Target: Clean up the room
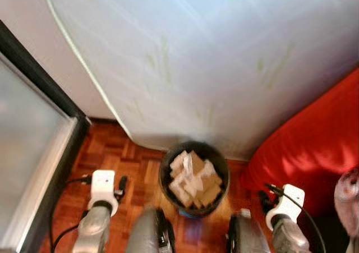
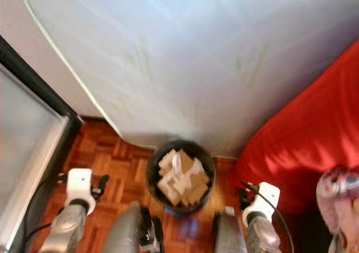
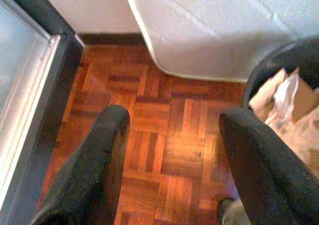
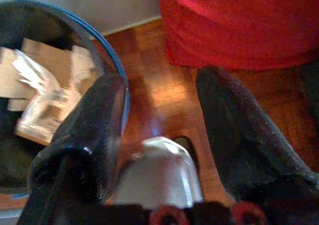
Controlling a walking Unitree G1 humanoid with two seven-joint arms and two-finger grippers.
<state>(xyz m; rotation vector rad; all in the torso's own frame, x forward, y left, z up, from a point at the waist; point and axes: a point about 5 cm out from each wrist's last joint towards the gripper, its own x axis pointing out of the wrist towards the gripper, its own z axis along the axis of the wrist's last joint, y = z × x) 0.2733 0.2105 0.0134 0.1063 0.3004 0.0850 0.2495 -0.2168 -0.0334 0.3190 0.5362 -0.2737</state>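
The robot's two arms are showing as round silver tubes, shiny and grey. Each one is wearing a white blocky part at the wrist, with a thin black cable looping out of it. The left tool [image 3: 169, 150] is showing two long black fingers [image 3: 94, 170], thick and rounded, a little rough. The right tool [image 4: 159, 130] is showing black fingers [image 4: 239, 135] too, with a silver piece and small red bits at their base.
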